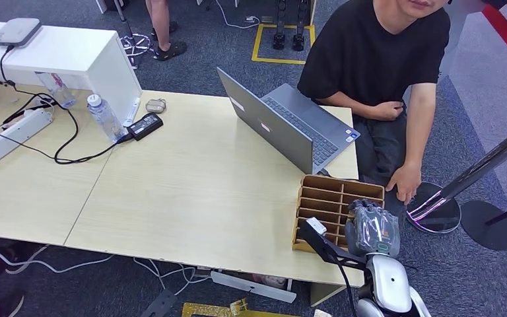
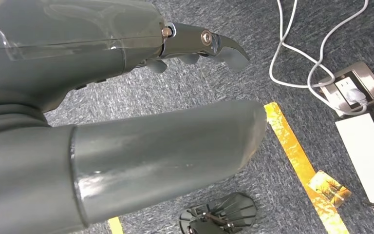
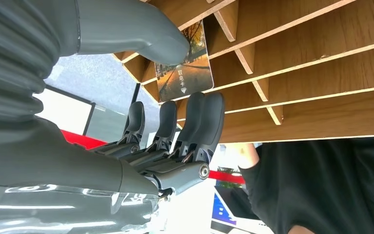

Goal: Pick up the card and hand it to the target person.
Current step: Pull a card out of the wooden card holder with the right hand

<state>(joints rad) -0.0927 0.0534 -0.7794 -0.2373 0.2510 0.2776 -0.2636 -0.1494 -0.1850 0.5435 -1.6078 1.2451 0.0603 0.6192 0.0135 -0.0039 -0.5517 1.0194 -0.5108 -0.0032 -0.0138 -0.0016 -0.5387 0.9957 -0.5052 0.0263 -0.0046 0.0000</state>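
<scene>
My right hand [image 3: 141,102] brackets the card [image 3: 184,63] in the rack [image 1: 330,198] at the table's near-right corner, thumb and fingers apart; thin, stiff, slick — pinch its exposed edge.

A robotics lab or test office: pale wooden tables [image 1: 198,198] on grey carpet [image 1: 191,59] with yellow floor tape [image 1: 284,61], an open laptop [image 1: 290,125], power strip [image 1: 13,135], trailing cables [image 1: 59,142] and stanchion bases [image 1: 492,224] at right.

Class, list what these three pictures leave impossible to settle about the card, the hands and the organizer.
- Card: right wrist view, thumb covers its edge; grip unsettled; small print unreadable.
- Right hand: head view, its back hides the wooden organizer's near slots.
- Left hand: left wrist view, fingers mostly behind the cover.
- Person: head view, cut off by the top edge.
</scene>
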